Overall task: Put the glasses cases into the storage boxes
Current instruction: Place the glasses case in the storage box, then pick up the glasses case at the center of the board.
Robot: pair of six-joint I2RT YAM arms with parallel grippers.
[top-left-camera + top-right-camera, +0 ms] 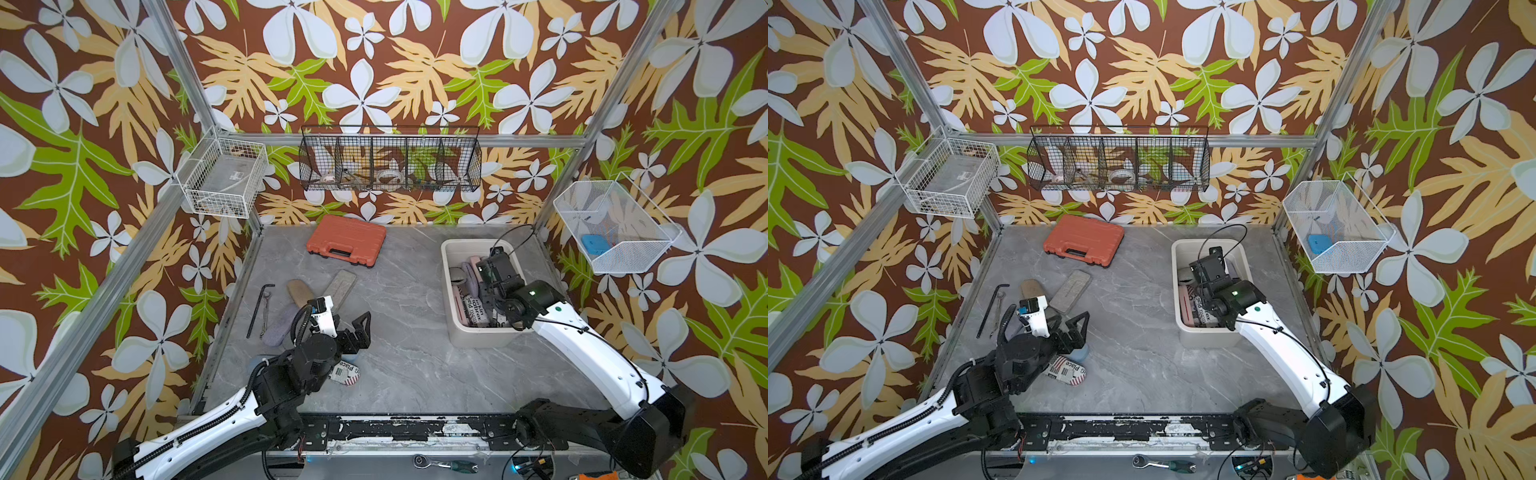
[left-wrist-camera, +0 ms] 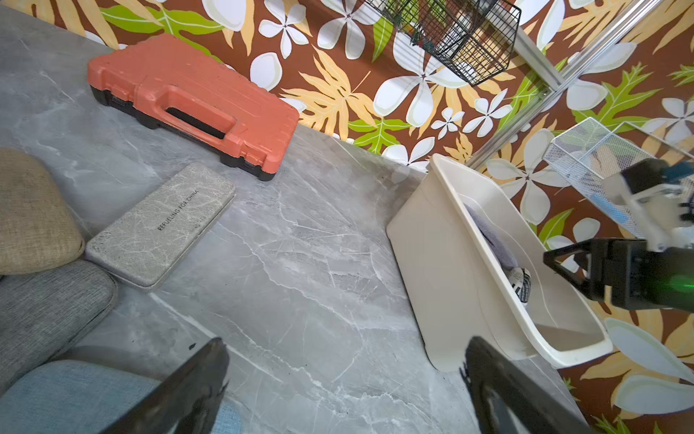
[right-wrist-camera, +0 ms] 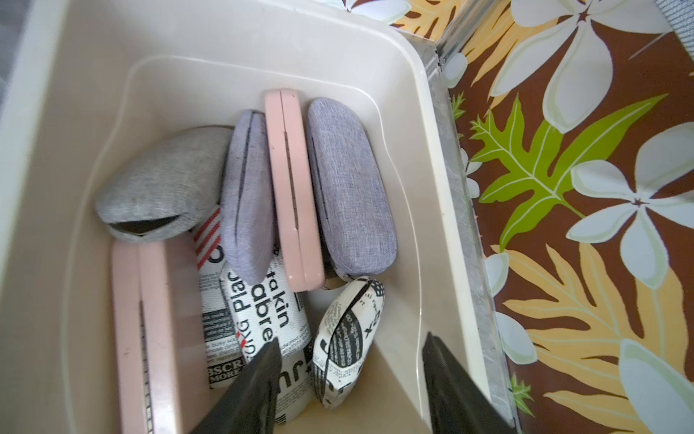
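Note:
The cream storage box [image 1: 451, 291] stands at the right of the table. Inside it lie several glasses cases: grey felt [image 3: 161, 188], two lavender [image 3: 349, 188], two pink [image 3: 293, 195] and at least three newspaper-print ones [image 3: 349, 330]. My right gripper [image 3: 353, 338] hangs open above the box, over a newsprint case that touches neither finger. On the left of the table lie a tan woven case [image 1: 300, 291], a flat grey case [image 2: 161, 225], a grey felt case [image 2: 45, 308], a blue one [image 2: 75, 398] and a newsprint one [image 1: 347, 372]. My left gripper [image 2: 345, 340] is open above bare table beside them.
An orange toolcase [image 1: 346, 240] lies at the back. A hex key and a wrench [image 1: 259, 309] lie by the left wall. Wire baskets hang on the walls: white [image 1: 224, 178], black [image 1: 390, 160] and white mesh [image 1: 611, 226].

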